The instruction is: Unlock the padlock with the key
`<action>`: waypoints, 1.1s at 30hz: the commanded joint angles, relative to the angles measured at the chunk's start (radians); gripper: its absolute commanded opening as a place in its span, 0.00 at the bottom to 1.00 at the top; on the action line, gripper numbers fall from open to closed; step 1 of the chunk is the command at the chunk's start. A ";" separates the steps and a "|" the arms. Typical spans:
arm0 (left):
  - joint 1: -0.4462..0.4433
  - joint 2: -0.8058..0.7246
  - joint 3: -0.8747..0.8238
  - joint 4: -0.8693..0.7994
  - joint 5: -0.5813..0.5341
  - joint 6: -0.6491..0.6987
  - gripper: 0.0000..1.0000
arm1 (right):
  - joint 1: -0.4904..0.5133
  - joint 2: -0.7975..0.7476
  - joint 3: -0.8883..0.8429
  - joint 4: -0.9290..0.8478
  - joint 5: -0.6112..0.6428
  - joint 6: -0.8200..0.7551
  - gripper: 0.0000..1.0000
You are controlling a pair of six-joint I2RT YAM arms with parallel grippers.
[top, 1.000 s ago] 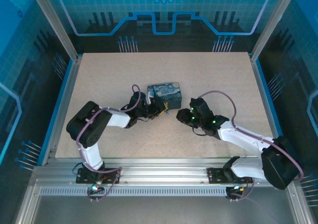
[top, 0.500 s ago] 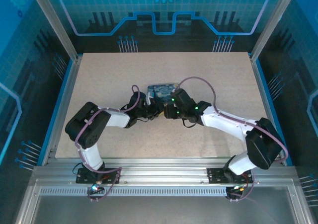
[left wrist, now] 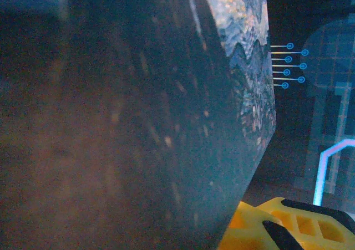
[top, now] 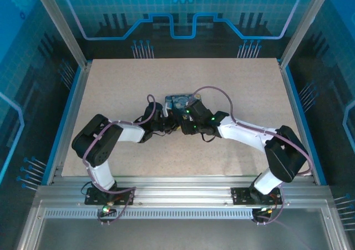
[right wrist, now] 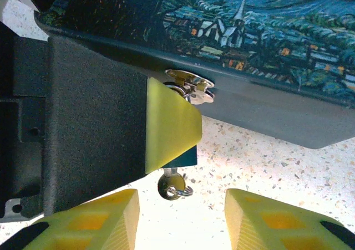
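Bearing the scene: a pale speckled table [top: 238, 89], seen from above, with both arms reaching to its middle.
Left arm: the left arm [top: 125, 132] stretches from its base at the near edge towards the front of the box.
Right arm: the right arm [top: 249, 134] bends in from the right, and its wrist meets the left arm's wrist in front of the box.
Tin box: a rectangular tin box [top: 180, 99] painted with blue and yellow swirls lies flat near the table's centre. In the left wrist view its side is very close and blurred.
Left gripper: the left gripper [top: 170, 122] is at the box's front wall with its jaws pressed together, pinching the padlock. In the right wrist view one yellow finger pad [right wrist: 169, 125] covers most of the lock.
Right gripper: the right gripper [right wrist: 181, 205] is about half open and holds nothing. Its two yellow fingers stand to either side of the key without touching it.
Padlock: the padlock [right wrist: 191, 90] hangs at the front edge of the tin box. Its silvery top shows above the left pad and a dark lower corner shows below it.
Key: the key [right wrist: 173, 186], a small round silvery head with a ring, sits just under the padlock's lower corner. Its blade is hidden.
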 commanded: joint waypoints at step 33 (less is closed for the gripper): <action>0.017 -0.051 0.017 0.043 0.056 -0.015 0.00 | 0.070 0.007 -0.013 0.027 0.095 -0.003 0.48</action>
